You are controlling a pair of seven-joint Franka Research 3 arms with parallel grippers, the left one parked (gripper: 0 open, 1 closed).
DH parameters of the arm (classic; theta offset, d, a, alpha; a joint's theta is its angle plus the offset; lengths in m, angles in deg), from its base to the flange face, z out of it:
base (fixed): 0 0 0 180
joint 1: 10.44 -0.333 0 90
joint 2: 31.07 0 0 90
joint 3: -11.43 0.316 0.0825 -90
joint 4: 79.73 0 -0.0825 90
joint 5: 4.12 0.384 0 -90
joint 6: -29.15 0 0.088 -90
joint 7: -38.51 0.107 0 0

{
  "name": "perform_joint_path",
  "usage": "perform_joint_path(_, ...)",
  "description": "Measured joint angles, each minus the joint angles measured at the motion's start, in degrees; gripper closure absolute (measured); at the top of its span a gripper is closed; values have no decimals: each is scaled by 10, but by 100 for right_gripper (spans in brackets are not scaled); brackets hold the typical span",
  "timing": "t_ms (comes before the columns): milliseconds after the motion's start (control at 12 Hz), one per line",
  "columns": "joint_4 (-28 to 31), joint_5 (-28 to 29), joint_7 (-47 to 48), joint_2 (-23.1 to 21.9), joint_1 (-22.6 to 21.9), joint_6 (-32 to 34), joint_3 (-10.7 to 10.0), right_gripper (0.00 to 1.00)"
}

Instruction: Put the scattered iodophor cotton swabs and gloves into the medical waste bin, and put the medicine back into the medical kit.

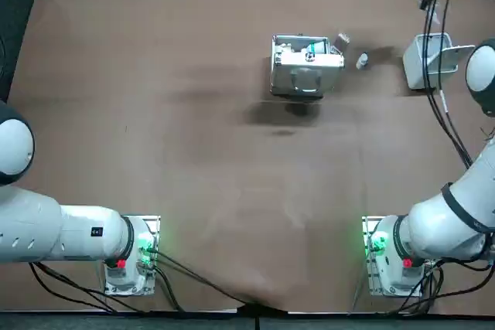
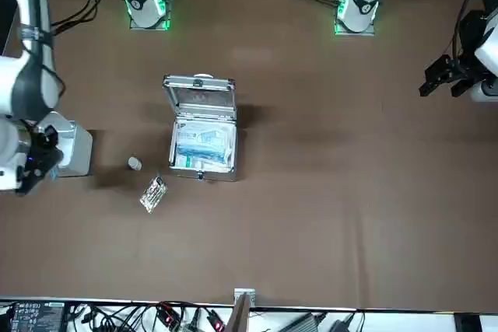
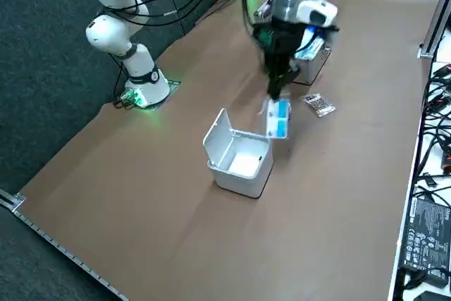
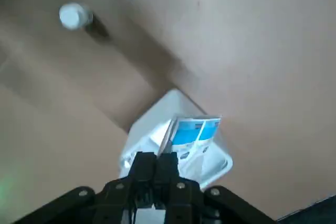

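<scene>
My right gripper (image 3: 275,99) hangs over the white waste bin (image 3: 239,154), shut on a blue and white packet (image 3: 279,119) that dangles just above the bin's far rim. In the wrist view the fingers (image 4: 143,164) pinch the packet (image 4: 193,131) with the bin (image 4: 218,162) right beneath it. The open medical kit (image 1: 305,63) stands mid-table with blue and white contents showing. Between kit and bin stands a small white medicine bottle (image 1: 361,60). A clear packet (image 1: 343,38) lies on the table past the bottle.
The bin's lid (image 3: 215,134) stands open on the side toward the arm bases. The table's far edge (image 3: 423,54) runs well beyond the clear packet (image 3: 320,104). Cables and a power strip (image 3: 426,234) lie beyond that edge.
</scene>
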Motion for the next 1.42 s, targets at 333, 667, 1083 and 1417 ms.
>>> perform_joint_path(333,14,10,-58,6,49,10,0,99)
perform_joint_path(667,32,12,-61,23,53,11,1,99)
perform_joint_path(1083,40,12,-63,43,65,11,1,97)
perform_joint_path(1417,33,12,-82,40,72,50,1,97)
